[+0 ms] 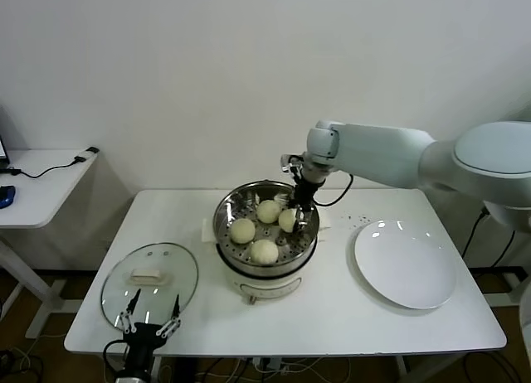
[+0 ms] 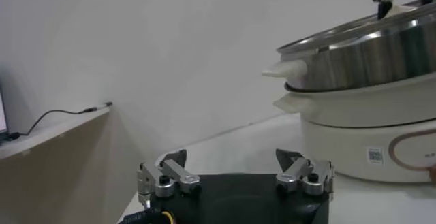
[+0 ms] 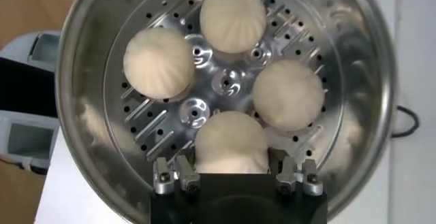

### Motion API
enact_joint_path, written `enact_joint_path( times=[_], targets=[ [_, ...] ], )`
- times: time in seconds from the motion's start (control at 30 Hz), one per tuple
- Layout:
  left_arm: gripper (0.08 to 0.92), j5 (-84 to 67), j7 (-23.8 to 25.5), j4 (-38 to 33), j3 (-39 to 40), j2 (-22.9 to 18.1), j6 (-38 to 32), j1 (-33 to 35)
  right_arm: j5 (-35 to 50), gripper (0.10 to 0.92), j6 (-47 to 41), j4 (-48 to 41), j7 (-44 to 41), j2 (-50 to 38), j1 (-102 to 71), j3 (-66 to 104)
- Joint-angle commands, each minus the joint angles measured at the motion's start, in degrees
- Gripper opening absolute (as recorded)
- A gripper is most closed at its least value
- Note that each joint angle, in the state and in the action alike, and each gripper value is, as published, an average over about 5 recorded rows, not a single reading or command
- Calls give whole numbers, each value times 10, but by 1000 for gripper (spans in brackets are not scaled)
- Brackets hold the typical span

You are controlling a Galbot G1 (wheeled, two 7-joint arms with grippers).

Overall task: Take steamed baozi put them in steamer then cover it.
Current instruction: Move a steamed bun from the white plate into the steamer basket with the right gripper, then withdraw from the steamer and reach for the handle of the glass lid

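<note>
Four baozi (image 3: 234, 16), one steamer (image 3: 354, 75)

No wording can be read anywhere here. The white electric pot base (image 2: 368, 144) under the round shiny stainless-steel steamer basket (image 2: 361, 55) carries a small dark square code mark (image 2: 374, 154) on its front wall and, just beside it, part of a thin orange ring outline (image 2: 409, 152) with tiny grey characters inside, too small to make out. Seen from above, the same base shows only a blurred panel (image 1: 270, 289).
</note>
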Motion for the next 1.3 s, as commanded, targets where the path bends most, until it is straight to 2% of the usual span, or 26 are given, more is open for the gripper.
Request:
enact_joint_path(
  times=[0.03,0.13,0.3,0.5,0.67,0.77,1.0,1.13,1.3],
  targets=[
    [823,-1,0,3,1,1,0,-2,-7,688,-4,-4,7,14,-19,-7],
    [823,0,0,4,1,1,0,-3,-7,717,-5,-3,5,13,-17,-2],
    [823,0,-1,4,1,1,0,-3,-3,810,-3,-4,-10,9,-1,2],
    [823,0,-1,4,1,0,2,-7,9,822,0,9,-33,-7,30,5],
    [823,0,0,2,-1,-3,5,-13,29,823,20,38,-20,-49,63,16],
    [823,1,0,-1,-1,-1,6,-13,57,823,68,74,39,-99,80,23],
    [823,0,2,2,-9,3,8,-20,134,823,228,199,279,-253,57,63],
    [823,1,4,3,-10,4,9,-23,134,823,273,258,387,-339,-26,150],
    [823,6,17,-3,-16,0,10,-29,106,823,297,314,473,-421,-182,311]
  ],
)
